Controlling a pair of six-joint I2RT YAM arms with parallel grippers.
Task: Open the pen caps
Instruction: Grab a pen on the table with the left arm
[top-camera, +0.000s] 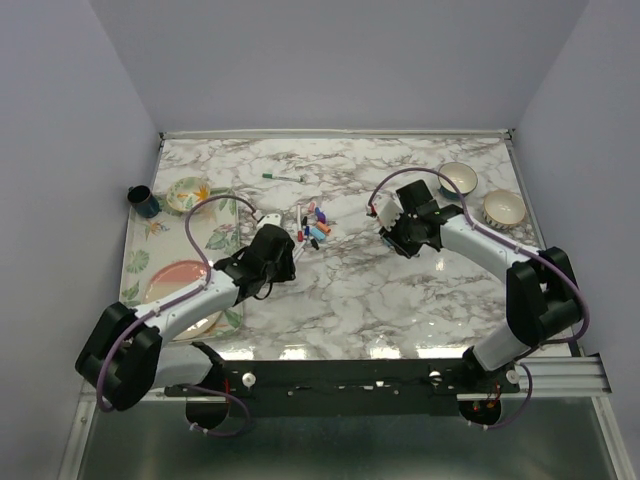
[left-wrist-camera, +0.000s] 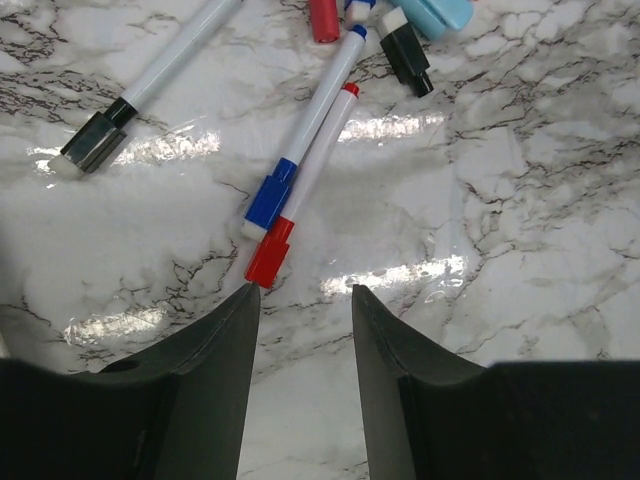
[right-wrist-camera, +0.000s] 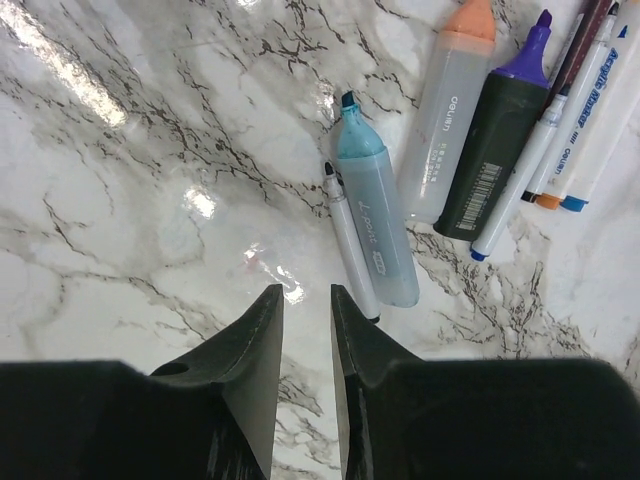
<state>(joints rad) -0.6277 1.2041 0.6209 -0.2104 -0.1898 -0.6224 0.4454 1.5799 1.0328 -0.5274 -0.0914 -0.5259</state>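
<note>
The left gripper (left-wrist-camera: 300, 295) is hovering low over the marble table (left-wrist-camera: 520, 200), its jaws standing partly apart with nothing between them. Right off the tip of the finger (left-wrist-camera: 215, 350) on the view's left, the red cap (left-wrist-camera: 270, 252) is sitting on its white pen. Touching alongside it and a little farther ahead, the blue cap (left-wrist-camera: 268, 197) is sitting on a second white pen, and both pens are running away ahead and to the right. Farther ahead, a black cap (left-wrist-camera: 405, 50) is lying near a pale blue highlighter (left-wrist-camera: 440, 12) cap. Over at the right gripper (right-wrist-camera: 307, 295), the jaws are showing only a narrow gap and gripping nothing. Just ahead and slightly right, a thin grey pen (right-wrist-camera: 350, 240) and a teal highlighter (right-wrist-camera: 375, 210) are lying side by side. Beyond them, an orange-ended highlighter (right-wrist-camera: 450, 110) and a dark purple-ended one (right-wrist-camera: 500, 140) are lying together, and whether those ends are caps I can't tell.
</note>
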